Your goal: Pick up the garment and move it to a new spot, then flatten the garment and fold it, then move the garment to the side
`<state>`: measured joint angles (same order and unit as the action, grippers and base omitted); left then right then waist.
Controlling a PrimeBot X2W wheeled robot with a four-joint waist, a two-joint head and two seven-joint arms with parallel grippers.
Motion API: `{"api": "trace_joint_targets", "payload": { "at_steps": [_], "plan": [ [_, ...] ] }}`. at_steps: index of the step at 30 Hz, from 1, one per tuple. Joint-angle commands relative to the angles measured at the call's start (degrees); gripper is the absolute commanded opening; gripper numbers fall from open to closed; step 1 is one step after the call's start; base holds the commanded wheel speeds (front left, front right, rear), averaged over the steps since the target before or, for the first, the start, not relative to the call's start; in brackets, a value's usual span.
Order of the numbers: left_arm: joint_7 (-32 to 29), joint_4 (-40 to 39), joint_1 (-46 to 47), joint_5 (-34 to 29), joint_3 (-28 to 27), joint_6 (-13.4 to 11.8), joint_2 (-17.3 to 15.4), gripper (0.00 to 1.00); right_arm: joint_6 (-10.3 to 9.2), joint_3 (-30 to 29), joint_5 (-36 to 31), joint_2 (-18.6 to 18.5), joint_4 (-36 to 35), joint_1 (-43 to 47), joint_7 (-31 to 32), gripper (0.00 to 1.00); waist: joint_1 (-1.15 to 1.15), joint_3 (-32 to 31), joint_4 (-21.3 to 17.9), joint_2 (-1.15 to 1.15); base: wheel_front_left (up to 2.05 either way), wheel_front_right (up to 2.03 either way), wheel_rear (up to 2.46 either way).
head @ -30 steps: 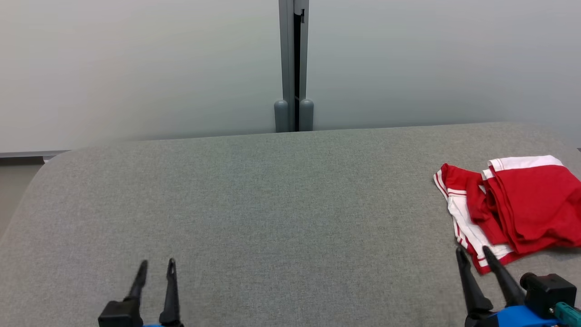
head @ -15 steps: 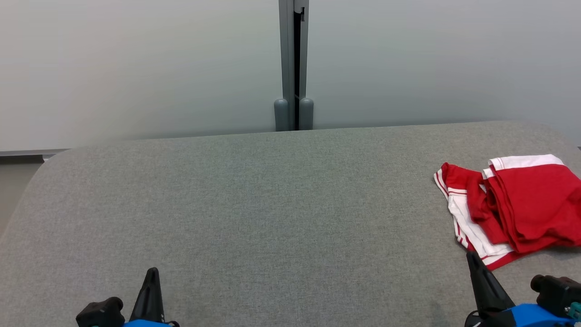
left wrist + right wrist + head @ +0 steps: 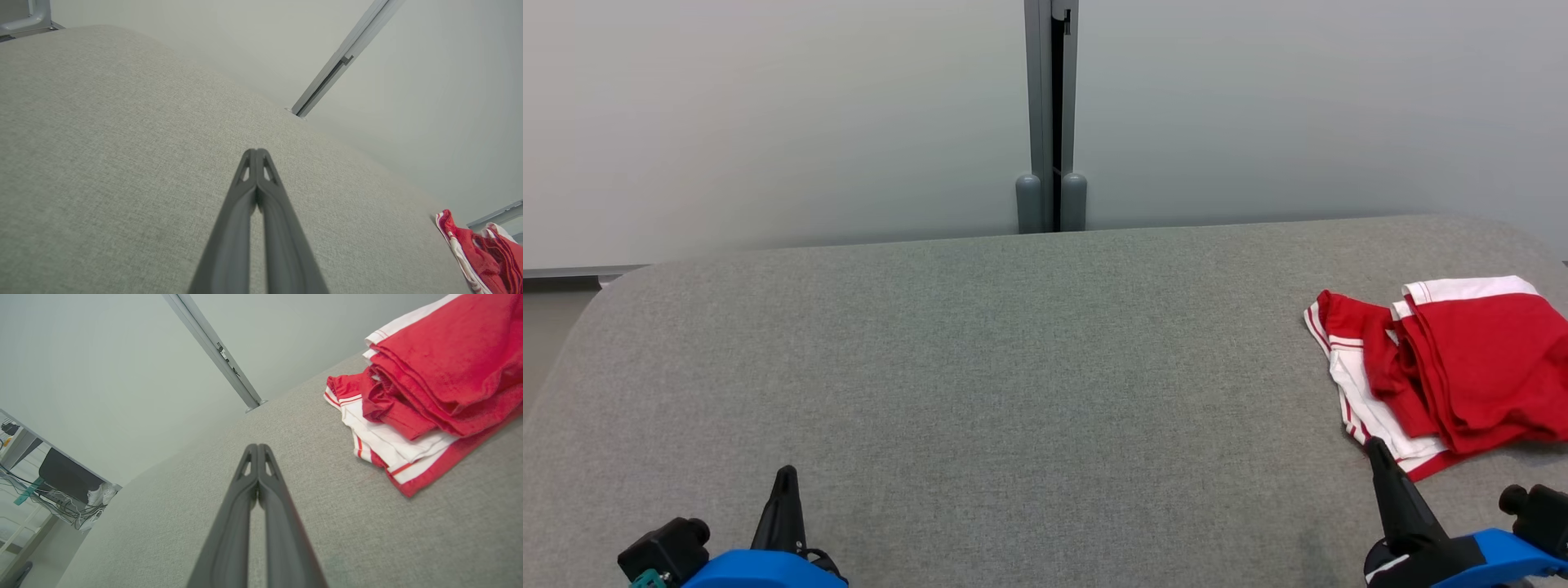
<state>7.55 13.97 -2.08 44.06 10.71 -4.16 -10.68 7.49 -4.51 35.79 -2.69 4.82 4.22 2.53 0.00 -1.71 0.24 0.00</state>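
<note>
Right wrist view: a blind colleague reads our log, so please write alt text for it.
The right gripper, shut and empty, points across a grey padded table toward a pale wall. A loosely folded red and white garment lies on the table at upper right, apart from the gripper.

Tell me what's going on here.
Nothing is being handled right now. The red and white garment lies folded in a bundle at the right side of the grey padded table. The left gripper and the right gripper are both shut and empty, low at the near edge; the right one is close to the garment.
</note>
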Motion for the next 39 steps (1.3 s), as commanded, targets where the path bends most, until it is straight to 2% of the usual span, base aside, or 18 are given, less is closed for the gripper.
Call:
{"api": "trace_joint_targets", "payload": {
  "at_steps": [1,39],
  "plan": [
    [-0.45,-0.64,1.97,1.53,-0.96,0.43,-0.09,0.0,0.0,-0.24,1.93,-0.18,-0.37,-1.79,0.26,0.0,0.0,0.02,-0.01,0.0,0.0,0.0,0.0],
    [-6.97,-0.45,5.37,25.21,-8.82,6.15,3.58,0.0,0.01,-1.17,29.23,-0.24,4.37,-6.37,2.16,0.0,0.0,0.75,-0.1,0.0,0.0,0.0,0.0]
  ]
}}
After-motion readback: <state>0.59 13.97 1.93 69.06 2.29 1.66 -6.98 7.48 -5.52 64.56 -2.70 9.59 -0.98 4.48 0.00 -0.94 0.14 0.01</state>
